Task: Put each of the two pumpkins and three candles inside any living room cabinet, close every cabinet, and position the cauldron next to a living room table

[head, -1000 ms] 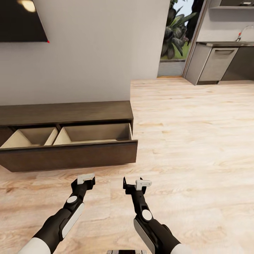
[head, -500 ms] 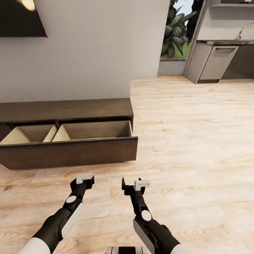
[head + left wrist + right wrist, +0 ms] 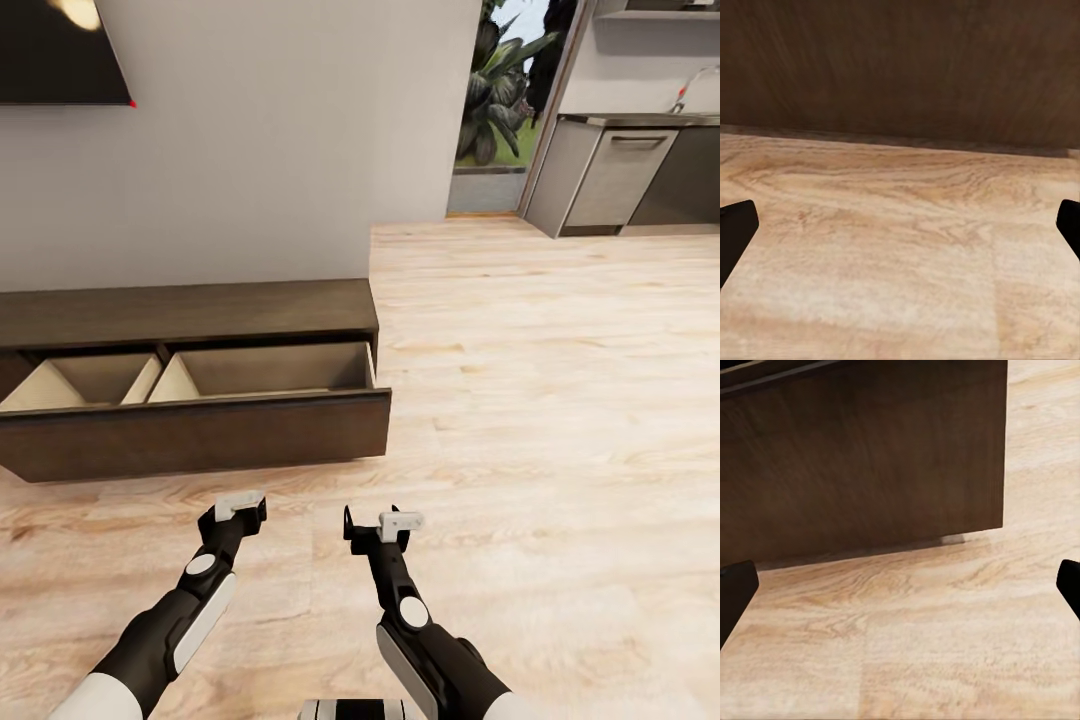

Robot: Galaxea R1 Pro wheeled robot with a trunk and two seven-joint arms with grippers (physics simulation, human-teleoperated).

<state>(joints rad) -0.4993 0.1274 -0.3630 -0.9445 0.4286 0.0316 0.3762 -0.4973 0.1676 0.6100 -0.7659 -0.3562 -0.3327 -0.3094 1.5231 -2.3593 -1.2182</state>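
The left gripper (image 3: 243, 511) and right gripper (image 3: 378, 524) hang spread wide and empty over the wood floor (image 3: 560, 400), just short of the cabinet (image 3: 190, 315). Its drawer (image 3: 200, 435) stands pulled out. A kitchen counter (image 3: 610, 175) stands far right.

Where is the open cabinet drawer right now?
In the head view the open drawer juts from the cabinet at left, against the wall, just ahead of the left pincer.
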